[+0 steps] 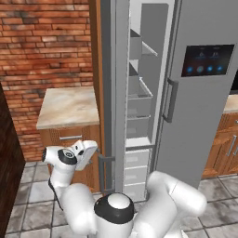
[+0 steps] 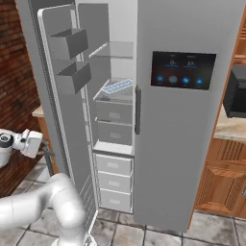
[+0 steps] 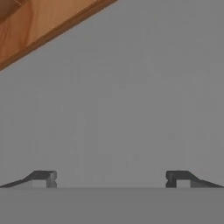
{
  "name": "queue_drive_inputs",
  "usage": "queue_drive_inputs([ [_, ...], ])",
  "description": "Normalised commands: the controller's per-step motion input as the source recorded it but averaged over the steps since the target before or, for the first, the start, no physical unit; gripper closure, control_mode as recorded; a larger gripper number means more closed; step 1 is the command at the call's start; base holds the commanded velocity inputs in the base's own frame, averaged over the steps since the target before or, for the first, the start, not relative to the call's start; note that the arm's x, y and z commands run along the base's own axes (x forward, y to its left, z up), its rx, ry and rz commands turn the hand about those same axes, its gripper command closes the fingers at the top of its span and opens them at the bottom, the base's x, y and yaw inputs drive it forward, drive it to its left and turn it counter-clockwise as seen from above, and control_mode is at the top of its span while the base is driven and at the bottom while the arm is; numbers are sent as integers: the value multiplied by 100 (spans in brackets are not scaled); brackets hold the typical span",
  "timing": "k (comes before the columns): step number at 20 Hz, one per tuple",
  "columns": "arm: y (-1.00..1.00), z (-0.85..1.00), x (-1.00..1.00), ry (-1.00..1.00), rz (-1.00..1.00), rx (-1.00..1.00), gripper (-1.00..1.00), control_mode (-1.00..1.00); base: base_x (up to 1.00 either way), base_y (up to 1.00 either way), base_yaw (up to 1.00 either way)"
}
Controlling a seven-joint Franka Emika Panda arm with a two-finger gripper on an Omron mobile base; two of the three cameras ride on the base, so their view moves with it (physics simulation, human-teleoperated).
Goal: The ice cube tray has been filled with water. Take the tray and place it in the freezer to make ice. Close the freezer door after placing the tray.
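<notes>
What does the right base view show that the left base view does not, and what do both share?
Right base view: the ice cube tray, pale blue with water, lying on a shelf inside the freezer. Left base view: a wooden drawer front under a beige countertop. Both: the freezer with its freezer door swung open, and the dark display panel on the other door.

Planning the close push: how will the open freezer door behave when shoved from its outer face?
The freezer door is a tall plain metal panel, so probably stiff, swinging on its hinge rather than flexing. Its bins look empty, so likely fairly light. The open end effector faces flat grey metal; a bare push may slide.
</notes>
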Motion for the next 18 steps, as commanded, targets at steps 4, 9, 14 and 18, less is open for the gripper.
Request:
queue_drive_inputs([
  [4, 0, 0, 27, 21, -2, -1, -100, -100, 0, 0, 0],
  [9, 0, -11, 19, 6, -5, -9, -100, -100, 0, 0, 0],
  [14, -2, -21, 5, 0, -8, -10, -100, -100, 0, 0, 0],
  [18, -22, -9, 0, 1, -7, -6, -100, -100, 0, 0, 0],
])
